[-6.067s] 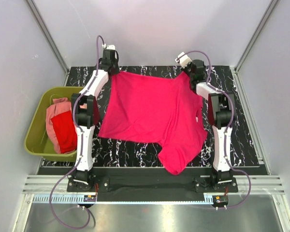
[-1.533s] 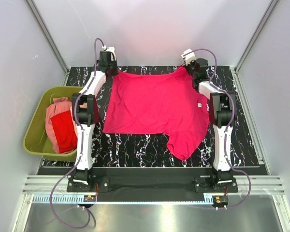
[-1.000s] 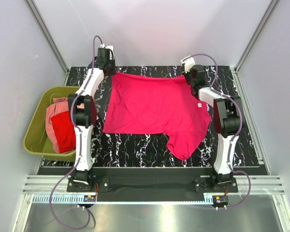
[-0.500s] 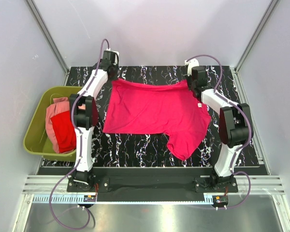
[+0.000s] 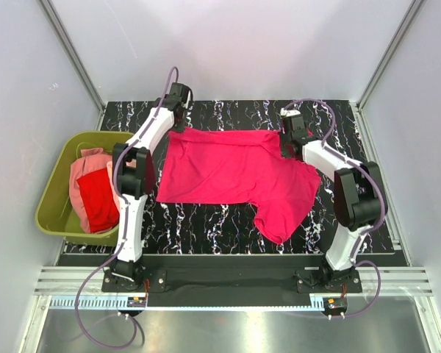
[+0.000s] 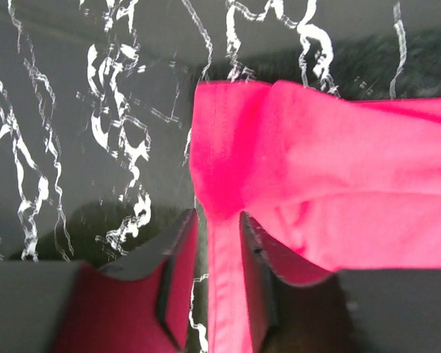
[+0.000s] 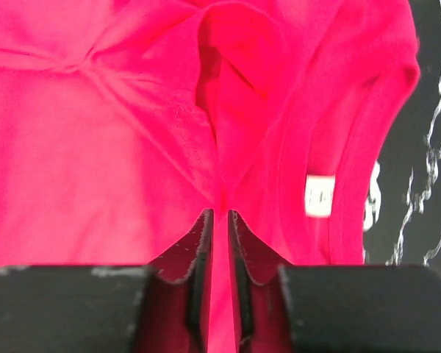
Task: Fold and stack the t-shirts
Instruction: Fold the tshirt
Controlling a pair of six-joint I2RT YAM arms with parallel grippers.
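Observation:
A magenta-pink t-shirt [image 5: 235, 173] lies spread flat on the black marbled table [image 5: 206, 228], one sleeve hanging toward the front right. My left gripper [image 5: 179, 119] is at the shirt's far left corner. In the left wrist view its jaws [image 6: 217, 217] stand apart, the shirt's hem [image 6: 224, 279] lying loose between them with bare table beside it. My right gripper [image 5: 287, 140] is over the collar end. In the right wrist view its jaws [image 7: 220, 213] are parted by a narrow slit with cloth showing through. A red t-shirt [image 5: 99, 202] and a salmon one [image 5: 84, 165] lie in the tub.
The olive-green tub [image 5: 53, 209] stands on the table's left end. A white label [image 7: 320, 196] shows inside the collar. Grey walls close in the table at the back and both sides. Both arm bases are at the near edge.
Both arms drew toward the near edge and down, laying the shirt's far edge on the table. Both pairs of jaws, shut on the cloth before, have parted, the left more than the right.

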